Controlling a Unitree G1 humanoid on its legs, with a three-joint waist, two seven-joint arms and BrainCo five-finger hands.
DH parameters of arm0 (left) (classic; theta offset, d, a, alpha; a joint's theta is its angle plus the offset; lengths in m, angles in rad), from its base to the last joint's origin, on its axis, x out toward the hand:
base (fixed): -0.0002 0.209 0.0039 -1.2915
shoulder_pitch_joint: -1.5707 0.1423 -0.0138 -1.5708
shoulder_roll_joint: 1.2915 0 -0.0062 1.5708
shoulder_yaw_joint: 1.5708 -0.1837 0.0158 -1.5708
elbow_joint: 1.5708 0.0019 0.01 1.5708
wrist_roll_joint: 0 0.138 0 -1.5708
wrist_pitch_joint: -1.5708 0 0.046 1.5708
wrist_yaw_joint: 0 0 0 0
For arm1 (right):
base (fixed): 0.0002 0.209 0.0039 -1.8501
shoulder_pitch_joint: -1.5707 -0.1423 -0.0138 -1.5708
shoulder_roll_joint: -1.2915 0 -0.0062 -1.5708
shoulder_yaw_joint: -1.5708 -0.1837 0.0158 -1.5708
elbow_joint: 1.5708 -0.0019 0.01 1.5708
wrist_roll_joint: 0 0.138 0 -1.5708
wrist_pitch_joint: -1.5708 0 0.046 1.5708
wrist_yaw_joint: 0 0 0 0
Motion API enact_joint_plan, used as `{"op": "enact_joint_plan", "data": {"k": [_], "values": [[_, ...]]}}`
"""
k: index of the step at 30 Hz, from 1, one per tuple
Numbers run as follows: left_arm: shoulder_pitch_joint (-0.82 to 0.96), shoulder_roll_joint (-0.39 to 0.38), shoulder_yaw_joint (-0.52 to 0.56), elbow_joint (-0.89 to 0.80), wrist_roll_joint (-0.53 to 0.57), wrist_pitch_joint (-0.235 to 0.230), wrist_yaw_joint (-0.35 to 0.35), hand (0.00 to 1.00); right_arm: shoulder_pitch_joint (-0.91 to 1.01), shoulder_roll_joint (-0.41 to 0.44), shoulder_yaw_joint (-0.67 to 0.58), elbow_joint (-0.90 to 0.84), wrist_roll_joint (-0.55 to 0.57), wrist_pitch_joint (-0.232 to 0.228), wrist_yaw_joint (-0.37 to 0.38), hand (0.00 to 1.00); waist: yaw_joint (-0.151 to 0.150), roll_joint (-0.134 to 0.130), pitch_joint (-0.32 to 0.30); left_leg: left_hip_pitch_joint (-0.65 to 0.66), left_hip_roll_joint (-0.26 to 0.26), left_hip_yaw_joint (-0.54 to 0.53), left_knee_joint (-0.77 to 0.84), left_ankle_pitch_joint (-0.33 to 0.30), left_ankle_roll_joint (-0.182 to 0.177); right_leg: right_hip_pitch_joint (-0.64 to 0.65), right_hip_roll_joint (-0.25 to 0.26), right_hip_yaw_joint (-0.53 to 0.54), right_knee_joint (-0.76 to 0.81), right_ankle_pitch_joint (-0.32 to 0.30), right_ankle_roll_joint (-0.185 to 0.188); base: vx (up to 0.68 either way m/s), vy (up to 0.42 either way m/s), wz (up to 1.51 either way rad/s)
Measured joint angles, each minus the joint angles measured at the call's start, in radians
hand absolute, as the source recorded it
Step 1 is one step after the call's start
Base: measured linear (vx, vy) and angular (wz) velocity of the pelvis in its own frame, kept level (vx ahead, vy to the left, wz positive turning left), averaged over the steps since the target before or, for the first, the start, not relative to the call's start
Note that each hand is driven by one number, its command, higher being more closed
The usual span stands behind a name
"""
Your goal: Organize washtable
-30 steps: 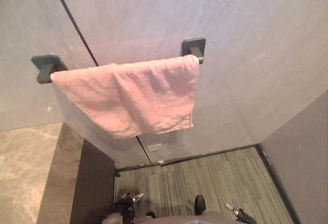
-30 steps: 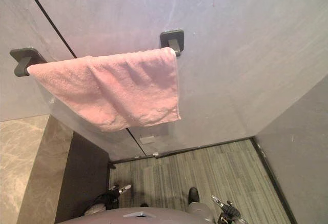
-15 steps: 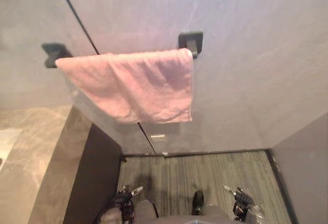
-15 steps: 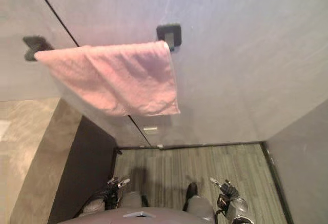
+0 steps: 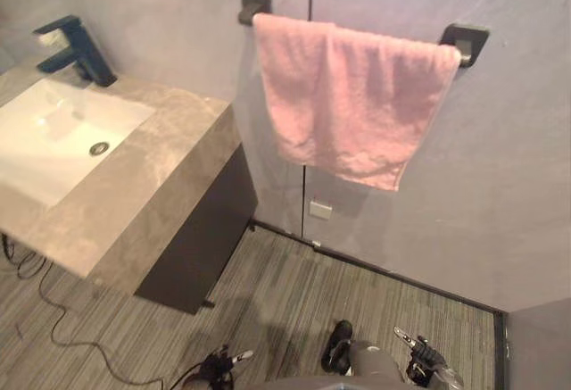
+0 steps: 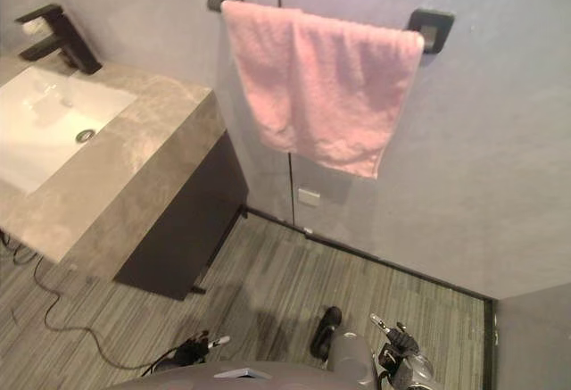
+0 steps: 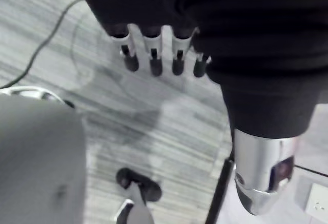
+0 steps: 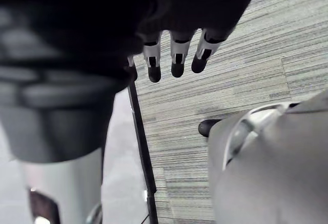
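Pink towel (image 5: 348, 104) hangs spread well above my left hand (image 7: 155, 62) and right hand (image 8: 178, 60), both empty, fingers loosely straight; tidying looks nearly done.

Grey wall panels (image 5: 500, 185) w/ dark seam (image 5: 304, 207), striped grey-green floor (image 5: 294, 296), marble-top vanity (image 5: 161, 176) at left.

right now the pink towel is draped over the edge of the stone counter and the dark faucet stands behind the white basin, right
Not quite. The pink towel hangs from the wall-mounted towel bar, beside the stone counter and not touching it, as the left eye view shows. The dark faucet does stand behind the white basin.
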Motion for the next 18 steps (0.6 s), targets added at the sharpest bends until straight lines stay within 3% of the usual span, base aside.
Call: {"op": "enact_joint_plan", "data": {"k": [1, 2, 3, 4, 5, 7, 8, 9, 10, 13, 15, 17, 18], "values": [[-0.020, 0.005, 0.000, 0.000, 0.009, -0.004, 0.001, 0.00, 0.000, 0.003, 0.031, 0.000, -0.001, 0.001, 0.001, 0.00, -0.002, -0.022, 0.021, 0.010, -0.032, -0.001, -0.021, -0.004, 0.015, -0.025, -0.028, 0.061, 0.036, 0.024, 0.042, -0.32, 0.248, -0.03], [-0.026, 0.013, 0.003, 0.000, 0.018, -0.006, 0.004, 0.00, 0.006, 0.013, 0.051, 0.002, -0.001, 0.002, 0.003, 0.00, 0.001, -0.047, 0.039, 0.005, -0.056, 0.002, -0.010, 0.003, 0.042, -0.045, -0.040, 0.158, 0.047, 0.076, 0.110, -0.31, 0.291, -0.13], [-0.023, 0.015, 0.009, 0.001, 0.023, -0.006, 0.005, 0.00, 0.003, 0.013, 0.058, 0.001, -0.003, 0.003, 0.002, 0.00, 0.005, -0.048, 0.044, -0.009, -0.058, 0.007, 0.005, 0.009, 0.053, -0.053, -0.034, 0.216, 0.040, 0.111, 0.152, 0.00, 0.325, 0.02], [-0.020, 0.006, 0.045, 0.001, 0.030, -0.007, 0.008, 0.00, 0.019, 0.017, 0.048, -0.007, -0.010, 0.005, 0.004, 0.00, -0.009, -0.037, 0.052, -0.041, -0.039, -0.004, 0.032, 0.001, 0.079, -0.092, -0.034, 0.327, 0.185, 0.071, 0.166, 0.45, 0.218, 0.64], [-0.016, 0.006, 0.079, 0.000, 0.029, -0.007, 0.014, 0.00, 0.065, 0.038, 0.008, -0.009, -0.010, 0.009, 0.001, 0.00, -0.010, -0.043, 0.049, -0.065, -0.024, -0.058, 0.060, 0.009, 0.089, -0.098, -0.028, 0.436, 0.460, -0.038, 0.175, 0.64, 0.154, 0.96], [-0.007, 0.004, 0.103, 0.000, 0.029, -0.007, 0.017, 0.00, 0.093, 0.048, -0.011, -0.009, -0.010, 0.010, 0.002, 0.00, -0.003, -0.048, 0.047, -0.095, -0.017, -0.109, 0.085, 0.016, 0.093, -0.058, -0.013, 0.506, 0.580, -0.082, 0.187, 0.60, 0.025, 1.02], [0.008, 0.004, 0.141, -0.003, 0.029, -0.010, 0.017, 0.00, 0.113, 0.060, -0.019, -0.009, -0.010, 0.010, 0.003, 0.00, 0.003, -0.063, 0.037, -0.147, -0.033, -0.164, 0.102, 0.037, 0.098, 0.010, -0.015, 0.586, 0.627, -0.114, 0.217, 0.56, 0.025, 0.97], [0.016, 0.006, 0.154, -0.005, 0.029, -0.010, 0.019, 0.00, 0.115, 0.066, -0.018, -0.010, -0.010, 0.010, 0.004, 0.00, 0.002, -0.074, 0.028, -0.166, -0.048, -0.185, 0.106, 0.048, 0.102, 0.043, -0.017, 0.623, 0.608, -0.112, 0.224, 0.58, -0.011, 1.03], [0.019, 0.014, 0.176, -0.002, 0.029, -0.011, 0.021, 0.00, 0.113, 0.074, -0.018, -0.009, -0.010, 0.009, 0.007, 0.00, 0.006, -0.094, 0.021, -0.193, -0.070, -0.212, 0.102, 0.083, 0.101, 0.107, -0.008, 0.673, 0.501, -0.202, 0.266, 0.36, -0.057, 0.84], [0.062, -0.005, 0.181, -0.003, 0.029, -0.006, 0.023, 0.00, 0.109, 0.055, -0.007, -0.018, -0.018, 0.006, 0.008, 0.00, 0.020, -0.058, -0.009, -0.242, -0.061, -0.251, 0.056, 0.146, 0.093, 0.204, 0.021, 0.707, 0.243, -0.269, 0.234, 0.22, -0.071, 0.46], [0.077, -0.003, 0.176, -0.001, 0.027, -0.005, 0.028, 0.00, 0.075, 0.039, 0.073, -0.019, -0.027, -0.001, 0.007, 0.00, 0.065, -0.056, -0.030, -0.335, -0.043, -0.244, 0.081, 0.168, 0.083, 0.218, 0.029, 0.684, 0.061, -0.278, 0.225, -0.05, -0.149, -0.16], [0.079, 0.017, 0.153, 0.000, 0.026, -0.005, 0.033, 0.00, 0.033, 0.039, 0.163, -0.019, -0.031, -0.002, 0.006, 0.00, 0.069, -0.086, -0.028, -0.398, -0.033, -0.255, 0.091, 0.192, 0.072, 0.236, 0.036, 0.669, -0.073, -0.276, 0.221, -0.23, -0.173, 0.10], [0.075, 0.031, 0.131, 0.004, 0.018, -0.003, 0.038, 0.00, 0.017, 0.047, 0.202, -0.024, -0.037, -0.008, 0.007, 0.00, 0.064, -0.080, -0.026, -0.423, -0.009, -0.285, 0.103, 0.212, 0.061, 0.253, 0.058, 0.646, -0.125, -0.234, 0.200, -0.23, -0.161, 0.36]]}}
